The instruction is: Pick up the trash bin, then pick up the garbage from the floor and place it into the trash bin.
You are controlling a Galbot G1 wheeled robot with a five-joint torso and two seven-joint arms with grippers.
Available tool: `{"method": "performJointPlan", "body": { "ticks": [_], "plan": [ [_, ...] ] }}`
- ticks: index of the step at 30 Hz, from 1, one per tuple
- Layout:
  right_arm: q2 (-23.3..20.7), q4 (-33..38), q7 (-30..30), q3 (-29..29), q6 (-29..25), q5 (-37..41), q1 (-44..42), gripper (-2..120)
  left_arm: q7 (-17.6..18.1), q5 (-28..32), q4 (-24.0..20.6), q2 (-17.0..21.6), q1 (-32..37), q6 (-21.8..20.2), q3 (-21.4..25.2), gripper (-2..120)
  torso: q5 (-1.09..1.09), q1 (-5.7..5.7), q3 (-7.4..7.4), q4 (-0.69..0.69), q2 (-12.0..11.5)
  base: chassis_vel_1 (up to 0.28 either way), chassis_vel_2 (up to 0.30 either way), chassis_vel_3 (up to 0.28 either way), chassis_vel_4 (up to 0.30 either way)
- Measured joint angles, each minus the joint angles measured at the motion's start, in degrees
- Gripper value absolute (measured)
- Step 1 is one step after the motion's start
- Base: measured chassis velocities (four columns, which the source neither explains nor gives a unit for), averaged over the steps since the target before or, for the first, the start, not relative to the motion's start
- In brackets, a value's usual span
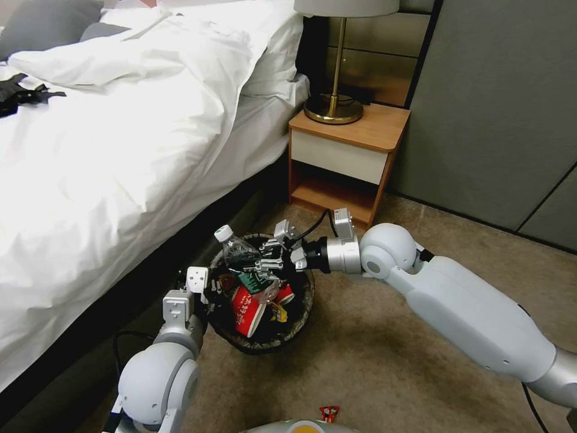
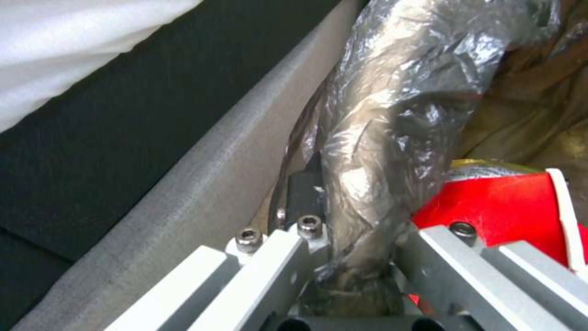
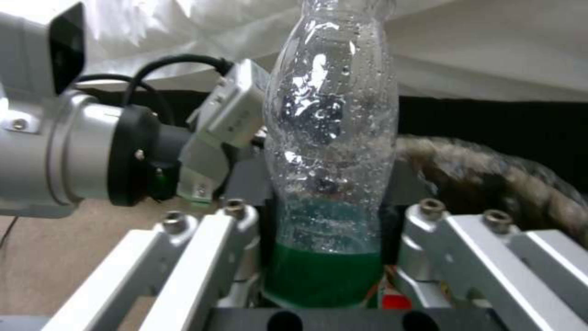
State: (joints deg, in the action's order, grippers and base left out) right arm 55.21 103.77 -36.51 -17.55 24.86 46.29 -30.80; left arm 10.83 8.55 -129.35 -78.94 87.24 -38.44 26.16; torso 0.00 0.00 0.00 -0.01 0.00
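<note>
Two grippers are at work at the trash bin (image 1: pixel 299 322), which stands on the carpet close beside the bed (image 1: pixel 120 150), in front of the nightstand (image 1: pixel 345 156). You see the left gripper (image 2: pixel 358 271) pinched on the bin's bag-covered rim (image 2: pixel 380 151) at the side nearest the bed base, one finger outside the rim and one inside. Your right gripper (image 3: pixel 325 262) is over the bin's mouth, its fingers pressed against a clear plastic bottle (image 3: pixel 330 138) with a green label and white cap; in the head view the bottle (image 1: pixel 235 248) points up and toward the bed. Inside the bin lie a red-and-white paper cup (image 1: pixel 247 310) and other wrappers. One small red wrapper (image 1: pixel 329 412) lies on the carpet near the robot's base.
</note>
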Motion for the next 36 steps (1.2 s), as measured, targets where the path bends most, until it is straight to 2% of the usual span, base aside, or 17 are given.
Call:
{"method": "performJointPlan", "body": {
  "ticks": [1,2,4,5,8,9,12,14,16,17,20,30,32,33,36],
  "plan": [
    [0.0,-0.1,0.5,0.0,-0.1,0.0,-0.2,34,0.0,0.0,0.1,0.0,0.0,0.0,0.0,0,0.00,0.00,0.00,0.00,0.0,0.000,0.000,0.000,0.000],
    [0.0,-0.1,0.5,0.0,-0.1,0.0,-0.2,34,0.0,0.0,0.1,0.0,0.0,0.0,0.0,0,0.00,0.00,0.00,0.00,0.0,0.000,0.000,0.000,0.000],
    [0.1,-0.4,1.3,0.0,-0.3,-0.2,-0.5,44,0.0,0.1,0.2,0.0,0.0,0.0,0.0,0,0.00,0.00,0.00,0.01,0.0,0.000,0.000,0.000,0.000],
    [0.1,-0.4,1.3,0.0,-0.3,-0.2,-0.5,44,0.0,0.1,0.2,0.0,0.0,0.0,0.0,0,0.00,0.00,0.00,0.01,0.0,0.000,0.000,0.000,0.000],
    [0.0,-0.5,1.8,0.2,-0.4,-0.4,-0.9,59,0.2,0.3,0.2,0.0,0.0,0.0,0.0,0,0.00,0.00,0.00,0.00,0.0,0.000,0.000,0.000,0.000],
    [0.0,-0.5,1.8,0.2,-0.4,-0.4,-0.9,59,0.2,0.3,0.2,0.0,0.0,0.0,0.0,0,0.00,0.00,0.00,0.00,0.0,0.000,0.000,0.000,0.000],
    [0.0,-0.5,2.5,0.6,-0.4,-0.5,-1.3,75,0.2,0.3,0.2,0.0,0.0,0.0,0.1,0,0.00,0.00,0.00,0.01,0.0,0.000,0.000,0.000,0.000],
    [0.0,-0.5,2.7,0.7,-0.4,-0.6,-1.4,78,0.2,0.3,0.2,0.1,0.0,0.0,0.1,0,0.00,0.00,0.00,0.01,0.0,0.000,0.000,0.000,0.000],
    [0.0,-0.3,3.2,1.0,-0.3,-0.5,-1.5,89,0.2,0.3,0.2,0.2,0.0,0.0,0.2,0,0.00,0.00,0.00,0.01,0.0,0.000,0.000,0.000,0.000],
    [0.0,-0.3,3.2,1.0,-0.3,-0.5,-1.5,89,0.2,0.3,0.2,0.2,0.0,0.0,0.2,0,0.00,0.00,0.00,0.01,0.0,0.000,0.000,0.000,0.000],
    [-0.1,0.0,3.8,1.2,-0.3,-0.1,-1.6,99,0.2,0.4,0.2,0.1,-0.2,0.0,0.2,0,0.00,0.00,0.00,0.01,0.0,0.000,0.000,0.000,0.000],
    [0.4,1.0,6.4,1.9,-0.2,0.5,-2.6,100,0.4,0.3,0.4,0.0,-0.1,0.0,0.2,0,0.01,0.00,0.00,0.01,0.0,0.000,0.000,0.000,0.000],
    [0.4,3.1,12.1,4.5,-0.5,1.8,-3.7,100,0.4,0.4,0.3,0.1,-0.1,0.0,0.2,0,0.01,0.00,0.00,0.01,0.0,0.000,0.000,0.000,0.000],
    [0.4,3.1,12.1,4.5,-0.5,1.8,-3.7,100,0.4,0.4,0.3,0.1,-0.1,0.0,0.2,0,0.01,0.00,0.00,0.01,0.0,0.000,0.000,0.000,0.000],
    [0.0,7.3,22.7,11.1,-3.1,2.8,-5.6,100,0.4,0.7,-0.3,0.3,-0.1,-0.2,0.4,0,0.00,0.00,0.00,0.01,0.0,0.000,0.000,0.000,0.000]
  ]
}}
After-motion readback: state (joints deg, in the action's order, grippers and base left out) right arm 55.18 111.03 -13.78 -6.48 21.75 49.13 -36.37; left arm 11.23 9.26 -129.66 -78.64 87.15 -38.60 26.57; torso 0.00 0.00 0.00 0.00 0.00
